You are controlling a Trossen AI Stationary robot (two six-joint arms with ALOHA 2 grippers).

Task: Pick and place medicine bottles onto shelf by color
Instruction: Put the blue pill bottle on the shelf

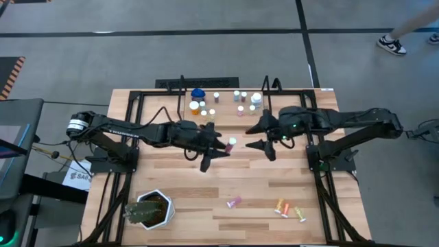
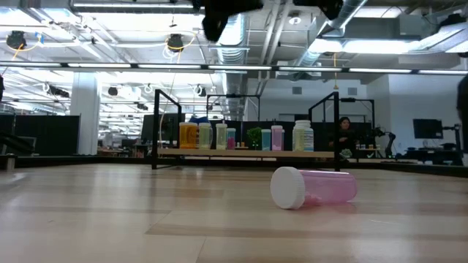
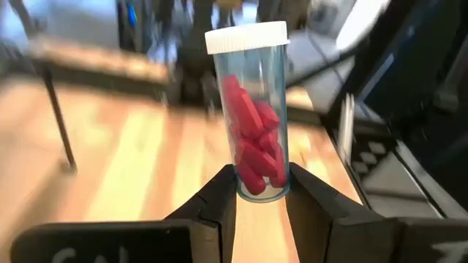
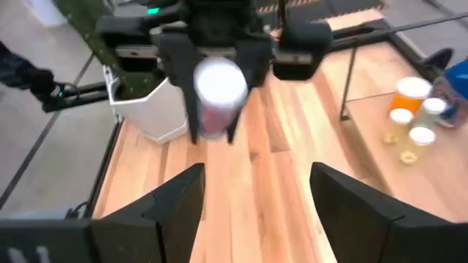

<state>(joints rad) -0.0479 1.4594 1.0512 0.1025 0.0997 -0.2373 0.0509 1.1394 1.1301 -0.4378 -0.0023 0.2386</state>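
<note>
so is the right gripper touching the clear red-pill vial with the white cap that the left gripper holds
Apart. The right wrist view shows the right gripper with fingers spread wide and bare table between them, while the vial sits farther off, clamped in the left gripper.

Pink vial in my left fingers, the rest sorted or waiting

My left gripper (image 3: 262, 201) pinches the base of a clear vial (image 3: 252, 109), white-capped and full of red-pink pills, upright above mid-table. The shelf (image 1: 226, 92) at the far edge carries orange (image 1: 195, 106), white (image 1: 255, 98) and pink bottles plus a blue-lidded one (image 1: 198, 92). Near me, right of centre, a pink bottle (image 1: 234, 202) and three orange-yellow ones (image 1: 280, 206) (image 1: 300, 213) lie on their sides.
</note>
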